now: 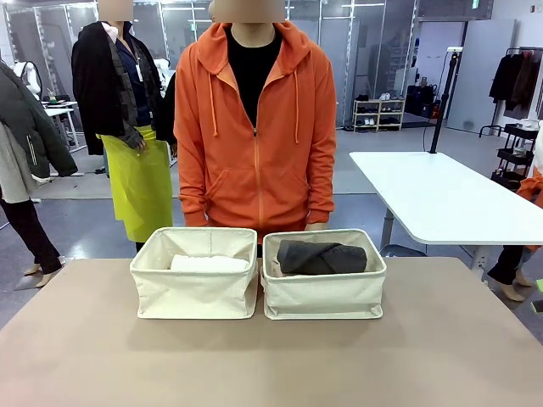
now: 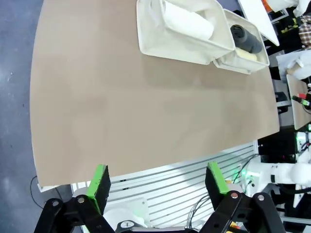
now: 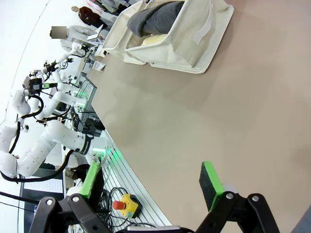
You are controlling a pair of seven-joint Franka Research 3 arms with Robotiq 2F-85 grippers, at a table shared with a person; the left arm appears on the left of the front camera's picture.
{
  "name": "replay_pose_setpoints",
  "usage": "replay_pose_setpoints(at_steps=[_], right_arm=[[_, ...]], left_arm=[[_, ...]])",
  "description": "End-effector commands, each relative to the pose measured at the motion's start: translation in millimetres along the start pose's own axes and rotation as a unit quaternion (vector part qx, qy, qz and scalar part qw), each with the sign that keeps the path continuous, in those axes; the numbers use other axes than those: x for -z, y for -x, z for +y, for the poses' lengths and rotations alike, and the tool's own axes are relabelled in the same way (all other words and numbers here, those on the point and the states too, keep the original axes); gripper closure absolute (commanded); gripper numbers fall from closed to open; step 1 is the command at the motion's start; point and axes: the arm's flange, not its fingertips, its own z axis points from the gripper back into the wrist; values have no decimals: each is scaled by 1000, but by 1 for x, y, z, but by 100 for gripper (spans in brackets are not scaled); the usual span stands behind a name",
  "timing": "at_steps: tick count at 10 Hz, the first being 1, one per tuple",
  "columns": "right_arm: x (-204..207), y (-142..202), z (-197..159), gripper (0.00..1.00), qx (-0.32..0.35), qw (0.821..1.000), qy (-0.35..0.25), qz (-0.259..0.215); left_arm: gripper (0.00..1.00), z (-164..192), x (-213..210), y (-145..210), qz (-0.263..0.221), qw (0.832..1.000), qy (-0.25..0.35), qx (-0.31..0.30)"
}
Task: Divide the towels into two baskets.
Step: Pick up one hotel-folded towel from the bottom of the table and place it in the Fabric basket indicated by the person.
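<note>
Across the table, baskets (image 1: 194, 292) (image 1: 323, 297) hold white (image 1: 208, 264) and grey (image 1: 322, 257) towels; both tools (image 2: 158, 180) (image 3: 151, 180) gape empty.

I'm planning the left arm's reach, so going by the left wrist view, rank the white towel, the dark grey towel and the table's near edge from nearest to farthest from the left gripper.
1. Table's near edge, just beyond the open left gripper.
2. White towel, in the nearer basket.
3. Dark grey towel, in the farther basket, lying on a pale yellow towel.

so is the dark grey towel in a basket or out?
In. The dark grey towel lies rolled inside the right basket, over a pale one.
</note>
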Motion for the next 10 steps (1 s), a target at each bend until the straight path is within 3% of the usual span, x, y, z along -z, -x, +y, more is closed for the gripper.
replay_pose_setpoints(at_steps=[1,10], right_arm=[[0,2,3,0,4,1000,4,-1],[0,2,3,0,4,1000,4,-1]], left_arm=[[1,0,-1,-1,-2,1000,11,1],[1,0,-1,-1,-2,1000,11,1]])
